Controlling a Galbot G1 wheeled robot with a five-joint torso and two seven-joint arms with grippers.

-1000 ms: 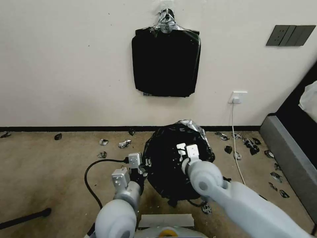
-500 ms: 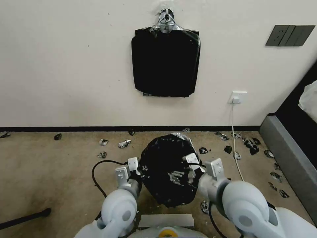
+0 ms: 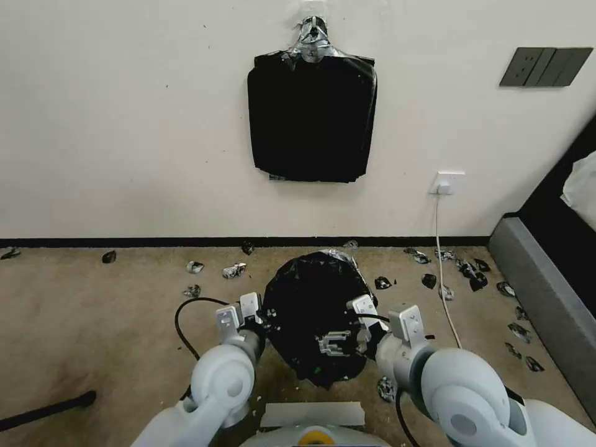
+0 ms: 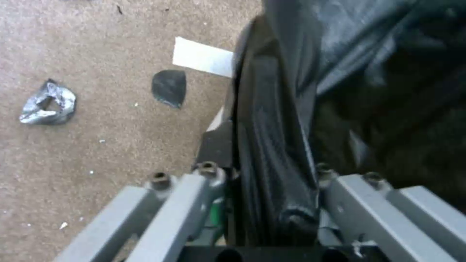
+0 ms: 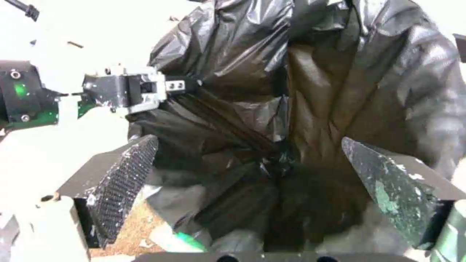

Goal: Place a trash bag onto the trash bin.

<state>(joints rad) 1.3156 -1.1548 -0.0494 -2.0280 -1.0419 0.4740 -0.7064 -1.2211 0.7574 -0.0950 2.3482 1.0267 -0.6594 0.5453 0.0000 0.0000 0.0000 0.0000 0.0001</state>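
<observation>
The crinkled black trash bag (image 3: 310,310) stands bunched in a mound on the carpet just before me, and the trash bin is hidden under it. My left gripper (image 3: 261,315) is at the bag's left side, shut on a fold of its edge (image 4: 272,174). At the bag's right side my right gripper (image 3: 349,338) is open. Its two pads (image 5: 121,178) stand wide apart over the bag's dark hollow (image 5: 291,153). The right wrist view also shows the left gripper (image 5: 167,87) pinching the plastic.
A flat stack of black bags (image 3: 312,118) hangs on the wall behind. Torn black scraps (image 3: 233,270) litter the carpet. A white cable (image 3: 444,273) runs down from a wall socket; a grey bed base (image 3: 546,304) is at the right. A black cable (image 3: 183,329) loops at the left.
My right arm has drawn back from over the bag's top to its right side. The bag's far edge has sunk lower. The left gripper has moved lower.
</observation>
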